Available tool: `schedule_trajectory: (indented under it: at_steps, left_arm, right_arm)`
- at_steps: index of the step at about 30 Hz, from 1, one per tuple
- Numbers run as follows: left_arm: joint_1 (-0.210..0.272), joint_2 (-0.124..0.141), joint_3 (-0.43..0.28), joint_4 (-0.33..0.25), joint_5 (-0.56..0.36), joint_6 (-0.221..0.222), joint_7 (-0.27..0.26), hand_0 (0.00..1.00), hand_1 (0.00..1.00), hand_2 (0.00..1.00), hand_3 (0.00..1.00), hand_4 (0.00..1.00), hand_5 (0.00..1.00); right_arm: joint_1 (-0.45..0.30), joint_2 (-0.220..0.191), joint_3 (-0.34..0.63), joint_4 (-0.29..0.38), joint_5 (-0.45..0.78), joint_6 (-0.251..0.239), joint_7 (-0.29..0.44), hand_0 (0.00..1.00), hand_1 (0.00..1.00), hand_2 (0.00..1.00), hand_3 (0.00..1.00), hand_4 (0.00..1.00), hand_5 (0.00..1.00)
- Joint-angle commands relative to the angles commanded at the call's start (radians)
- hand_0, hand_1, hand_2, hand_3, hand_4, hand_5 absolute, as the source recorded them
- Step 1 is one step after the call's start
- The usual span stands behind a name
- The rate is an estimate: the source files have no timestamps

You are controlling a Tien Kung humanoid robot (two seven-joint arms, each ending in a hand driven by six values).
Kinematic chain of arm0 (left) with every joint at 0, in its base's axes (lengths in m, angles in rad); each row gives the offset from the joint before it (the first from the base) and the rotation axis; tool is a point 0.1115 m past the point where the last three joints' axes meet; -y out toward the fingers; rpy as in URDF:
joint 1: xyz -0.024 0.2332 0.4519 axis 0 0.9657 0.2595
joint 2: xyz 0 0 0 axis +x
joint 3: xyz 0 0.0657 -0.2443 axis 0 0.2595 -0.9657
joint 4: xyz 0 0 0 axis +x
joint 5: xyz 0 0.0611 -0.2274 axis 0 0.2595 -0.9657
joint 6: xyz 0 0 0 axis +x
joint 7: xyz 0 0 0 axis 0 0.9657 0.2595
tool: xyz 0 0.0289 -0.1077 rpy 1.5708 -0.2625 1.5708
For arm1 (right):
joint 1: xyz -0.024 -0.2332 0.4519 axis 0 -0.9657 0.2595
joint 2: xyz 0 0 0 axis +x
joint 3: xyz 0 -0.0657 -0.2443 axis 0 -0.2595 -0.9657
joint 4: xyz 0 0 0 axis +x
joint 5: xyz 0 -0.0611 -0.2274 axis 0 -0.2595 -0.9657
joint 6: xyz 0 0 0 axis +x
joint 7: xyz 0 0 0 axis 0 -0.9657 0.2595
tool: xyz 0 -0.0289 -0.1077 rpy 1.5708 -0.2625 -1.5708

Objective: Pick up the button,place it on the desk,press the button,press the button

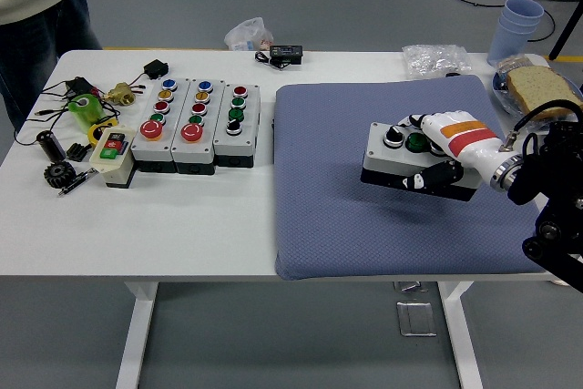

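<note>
Now the right hand (453,148), fingers clamped around a white push-button control box (401,157), holds it over the blue mat (346,216), right of centre.

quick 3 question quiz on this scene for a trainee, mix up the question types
1. True or false: the right hand is gripping the button box over the blue mat.
2. Multiple choice: where do the three larger button boxes stand? A) on the blue mat B) on the bare table left of the mat C) beside the slice of bread
3. Fill in: the stacked cups at the far right corner are ___ in colour.

Key
1. True; the fingers wrap the box's right end, with its black knob and green button facing up.
2. B
3. Blue

The left hand is not in view.
</note>
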Motion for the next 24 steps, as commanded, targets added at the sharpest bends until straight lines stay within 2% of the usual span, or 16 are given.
schedule_trajectory:
  at_steps: [4,10,16,22,23,24]
  left_arm:
    - [0.006,0.0,-0.006,0.0,0.003,0.0,0.001,0.571,0.422,0.427,0.431,0.275,0.356]
    - [0.009,0.0,-0.008,0.0,0.012,-0.002,0.001,0.569,0.422,0.427,0.431,0.276,0.357]
    - [0.01,0.0,-0.007,0.0,0.003,-0.002,0.0,0.569,0.422,0.427,0.431,0.275,0.358]
    - [0.013,0.0,-0.006,0.0,0.001,-0.001,-0.001,0.568,0.422,0.426,0.431,0.275,0.362]
    - [0.015,0.0,-0.004,0.0,-0.001,-0.002,-0.001,0.567,0.422,0.426,0.431,0.273,0.365]
    - [0.017,0.0,-0.003,0.0,-0.003,-0.002,-0.002,0.567,0.422,0.426,0.431,0.273,0.365]
  right_arm:
    - [0.03,0.03,-0.068,-0.019,-0.014,-0.008,0.029,0.172,0.162,0.379,0.418,0.573,0.164]
    - [0.045,0.08,-0.109,-0.051,-0.02,-0.014,0.047,0.177,0.164,0.38,0.421,0.577,0.161]
    - [0.043,0.097,-0.118,-0.069,-0.027,-0.032,0.067,0.181,0.171,0.386,0.428,0.582,0.156]
    - [0.035,0.108,-0.115,-0.087,-0.042,-0.033,0.054,0.189,0.192,0.406,0.45,0.594,0.148]
    - [0.032,0.111,-0.114,-0.093,-0.043,-0.039,0.055,0.259,0.276,0.452,0.484,0.622,0.134]
    - [0.03,0.112,-0.114,-0.097,-0.045,-0.044,0.058,0.259,0.276,0.452,0.484,0.622,0.134]
